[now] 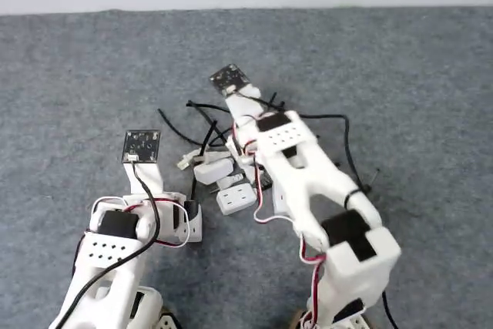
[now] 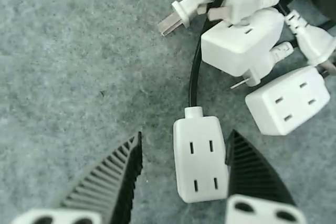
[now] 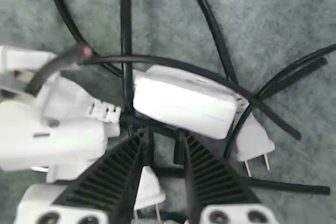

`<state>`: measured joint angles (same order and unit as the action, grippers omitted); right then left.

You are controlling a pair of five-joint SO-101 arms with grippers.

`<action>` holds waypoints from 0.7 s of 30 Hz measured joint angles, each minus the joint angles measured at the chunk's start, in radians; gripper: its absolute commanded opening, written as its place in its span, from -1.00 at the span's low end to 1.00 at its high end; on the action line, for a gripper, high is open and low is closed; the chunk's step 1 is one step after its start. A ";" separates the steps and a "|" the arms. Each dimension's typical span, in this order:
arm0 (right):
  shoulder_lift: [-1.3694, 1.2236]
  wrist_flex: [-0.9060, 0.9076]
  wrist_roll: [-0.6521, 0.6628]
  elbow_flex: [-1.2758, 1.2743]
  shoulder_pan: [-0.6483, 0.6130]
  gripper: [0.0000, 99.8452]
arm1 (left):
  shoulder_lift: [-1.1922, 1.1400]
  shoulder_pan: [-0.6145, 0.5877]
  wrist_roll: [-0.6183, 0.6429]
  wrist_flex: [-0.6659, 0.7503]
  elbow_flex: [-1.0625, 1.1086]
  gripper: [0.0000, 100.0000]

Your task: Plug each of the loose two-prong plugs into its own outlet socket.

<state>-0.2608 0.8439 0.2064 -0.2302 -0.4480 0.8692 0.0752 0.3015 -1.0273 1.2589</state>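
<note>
The left gripper [image 2: 185, 135] is hanging part open around the white outlet block [image 2: 201, 163], so securing a socket is beginning. The right gripper [image 3: 164, 139] is hovering nearly closed over a loose plug [image 3: 253, 142]; next, it probably needs opening first

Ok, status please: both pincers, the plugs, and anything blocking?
Left pincer open, astride corded socket. Right pincer low among black cords. Several plugs loose, prongs bare. A cord lies across white adapter.

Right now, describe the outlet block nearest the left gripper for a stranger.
On the grey carpet, find the left gripper. A white outlet block lies between its open fingers. A black cord leaves its end.
</note>
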 measured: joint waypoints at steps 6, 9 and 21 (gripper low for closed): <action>-0.055 0.077 0.000 0.091 0.002 -0.83 | 0.000 0.000 0.000 0.000 0.008 -0.50; -0.048 0.120 0.000 0.097 0.002 -0.83 | 0.002 0.000 0.000 0.000 0.008 -0.50; 0.098 0.203 0.000 0.020 -0.057 -0.83 | 0.002 0.000 0.000 0.000 0.020 -0.50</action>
<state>-0.1626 1.0464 0.2064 -0.2102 -0.5048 0.8707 0.0752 0.3015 -1.0273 1.2789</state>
